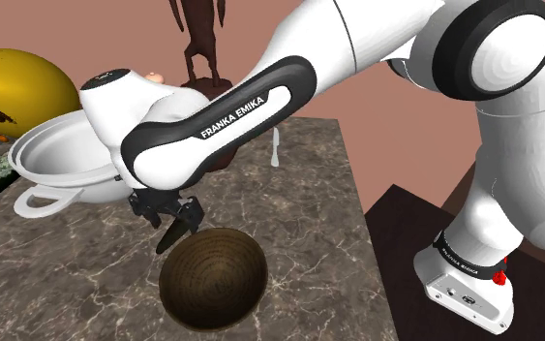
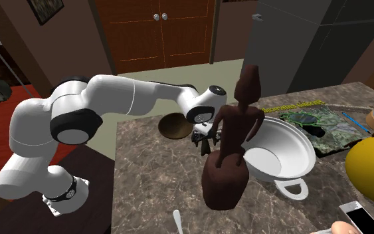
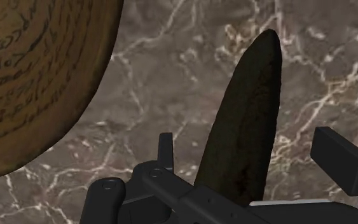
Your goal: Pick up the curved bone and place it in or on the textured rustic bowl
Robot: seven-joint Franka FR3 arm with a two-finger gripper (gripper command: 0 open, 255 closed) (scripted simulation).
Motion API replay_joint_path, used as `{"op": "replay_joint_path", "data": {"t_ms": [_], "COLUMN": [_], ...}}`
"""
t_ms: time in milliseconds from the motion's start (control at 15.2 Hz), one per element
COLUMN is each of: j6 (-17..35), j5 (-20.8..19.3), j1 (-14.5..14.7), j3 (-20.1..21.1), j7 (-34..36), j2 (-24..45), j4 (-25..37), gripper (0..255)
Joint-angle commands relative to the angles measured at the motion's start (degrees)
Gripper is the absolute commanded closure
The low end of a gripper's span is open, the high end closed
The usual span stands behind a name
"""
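Over the dark veined marble counter (image 1: pixel 309 194), by its edge nearest the stand, the black two-finger gripper (image 1: pixel 176 215) seems clamped on the dark curved bone (image 1: pixel 170 237), dangling just beside the brown textured round bowl (image 1: pixel 212 276): best carry it past the rim, centre, release low.

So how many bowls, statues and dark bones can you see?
Bowls: 2, the brown bowl and the white bowl with handles.
Statues: 1, the brown statue.
Dark bones: 1, the dark bone.
Total: 4.
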Motion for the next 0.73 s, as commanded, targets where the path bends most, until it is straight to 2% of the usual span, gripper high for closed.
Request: {"op": "replay_joint_path", "data": {"t_ms": [0, 462, 528, 660], "j6": [0.94, 0.92, 0.92, 0.94], "j5": [-0.14, -0.14, -0.14, -0.12], "j1": [0.04, 0.05, 0.05, 0.00], "j3": [-0.08, -0.08, -0.08, -0.07], "j7": [0.13, 0.12, 0.12, 0.10], "j2": [0.40, 0.42, 0.42, 0.29], "j4": [-0.53, -0.50, -0.50, -0.65], "gripper": [0, 0, 255, 255]}}
